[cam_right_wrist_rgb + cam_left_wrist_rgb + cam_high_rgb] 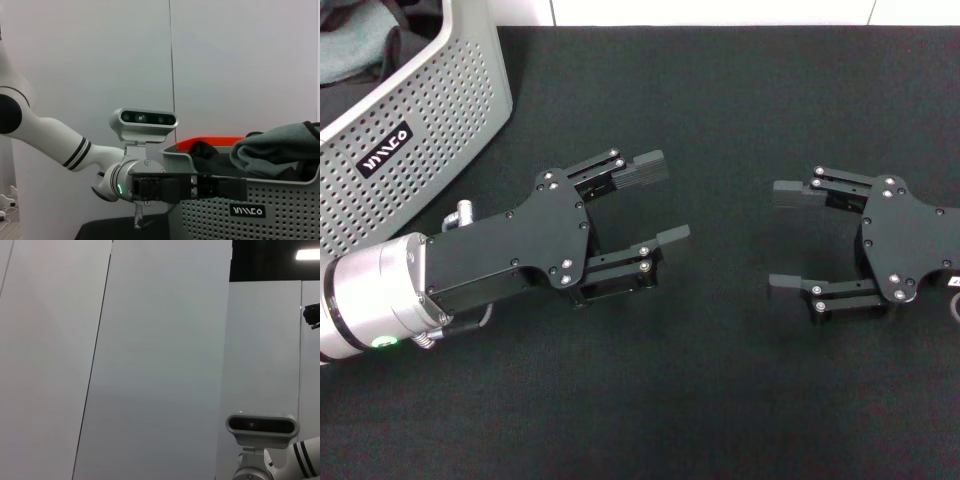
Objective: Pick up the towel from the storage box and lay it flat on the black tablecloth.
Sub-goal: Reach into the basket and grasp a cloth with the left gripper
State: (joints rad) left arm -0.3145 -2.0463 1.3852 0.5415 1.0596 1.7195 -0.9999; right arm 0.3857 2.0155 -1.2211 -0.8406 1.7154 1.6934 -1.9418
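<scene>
The light-grey perforated storage box [430, 110] stands at the far left of the black tablecloth [720, 100]. The grey-green towel [355, 50] lies bunched inside it, and in the right wrist view it [280, 152] hangs over the rim of the box [250, 220]. My left gripper [655, 205] is open and empty, low over the cloth just right of the box. My right gripper [785, 238] is open and empty at the right, facing the left one.
An orange-red thing [212, 141] and a dark cloth [202, 150] show inside the box in the right wrist view. The left wrist view shows mostly white wall panels [150, 365] and the robot's right arm with its wrist camera [261, 426].
</scene>
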